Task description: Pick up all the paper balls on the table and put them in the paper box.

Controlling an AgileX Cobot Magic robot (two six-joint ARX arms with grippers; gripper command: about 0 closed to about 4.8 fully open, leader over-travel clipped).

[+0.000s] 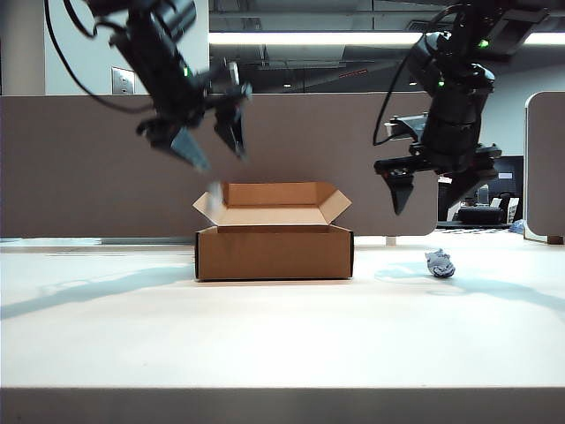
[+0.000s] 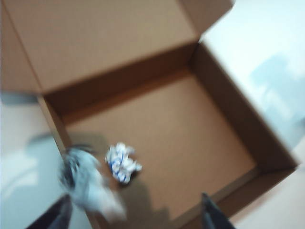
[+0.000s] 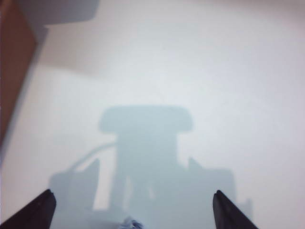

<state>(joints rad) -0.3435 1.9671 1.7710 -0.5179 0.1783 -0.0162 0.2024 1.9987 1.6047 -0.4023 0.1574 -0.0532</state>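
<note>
The brown paper box [image 1: 274, 253] stands open on the white table [image 1: 282, 336]. My left gripper [image 1: 210, 141] hangs above the box's left side, open, with nothing between its fingers [image 2: 211, 215]. Below it a blurred paper ball [image 2: 88, 183] is loose in the air near the box's wall, and it shows as a white smear [image 1: 214, 193] in the exterior view. Another paper ball [image 2: 121, 162] lies on the box floor [image 2: 190, 129]. A third paper ball [image 1: 440, 263] rests on the table right of the box. My right gripper [image 1: 425, 184] hovers open above that ball [image 3: 129, 223].
A grey-brown divider panel [image 1: 88, 168] runs behind the table. The box's flaps [image 1: 334, 205] stand up and outward. One brown side of the box [image 3: 12, 62] shows at the edge of the right wrist view. The arms' shadows fall on the tabletop.
</note>
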